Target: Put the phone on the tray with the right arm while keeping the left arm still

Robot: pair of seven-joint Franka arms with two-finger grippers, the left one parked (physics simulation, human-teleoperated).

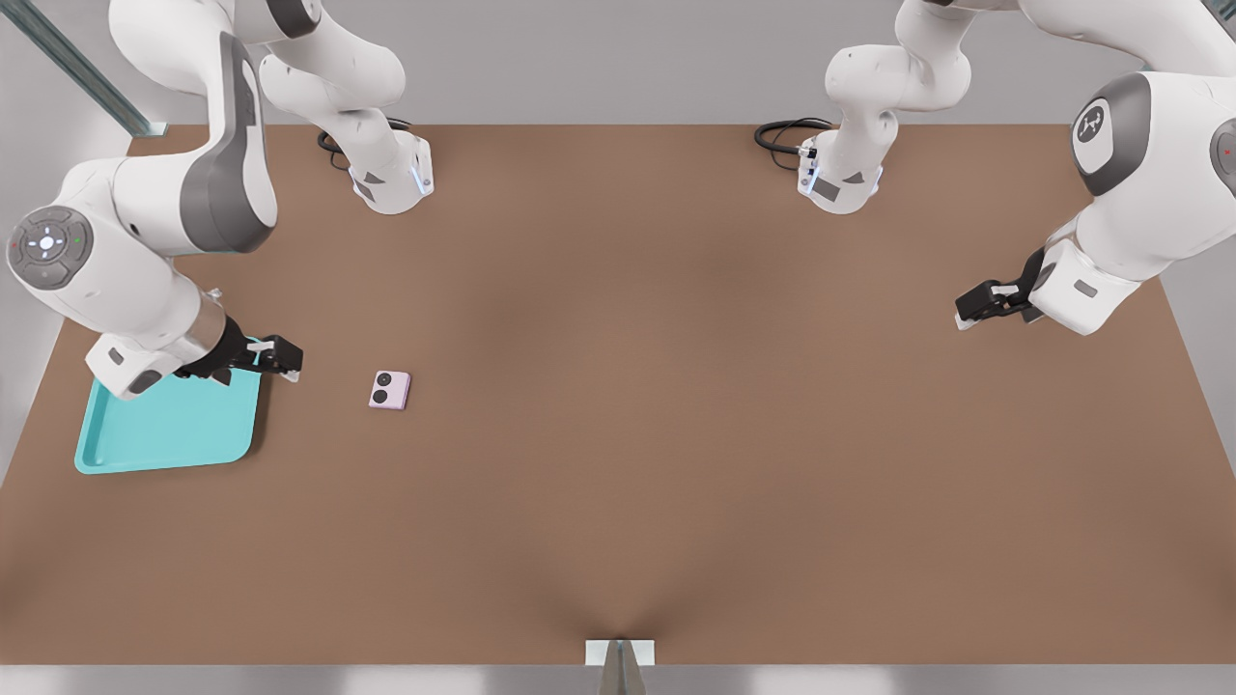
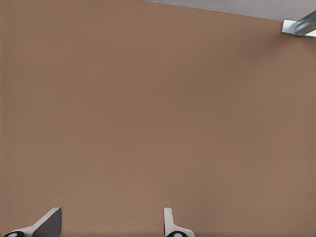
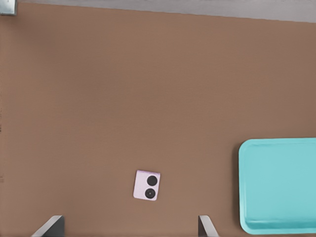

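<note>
The pale pink phone (image 1: 389, 390) lies flat on the brown table, its two black lenses facing up, apart from the tray. To its left in the front view sits the turquoise tray (image 1: 164, 434), with nothing on its visible floor. My gripper (image 1: 288, 361) hovers over the tray's far right corner, pointing toward the phone and not touching it. In the right wrist view the phone (image 3: 147, 185) lies just beyond the gripper (image 3: 129, 228), whose fingertips (image 3: 52, 226) stand wide apart and open, holding nothing. The tray (image 3: 279, 185) shows off to one side.
The two arm bases (image 1: 391, 179) (image 1: 840, 179) stand at the table's far edge with black cables beside them. The parked arm's gripper (image 1: 985, 304) hangs at the front view's right. A small white bracket (image 1: 619, 653) sits at the near edge.
</note>
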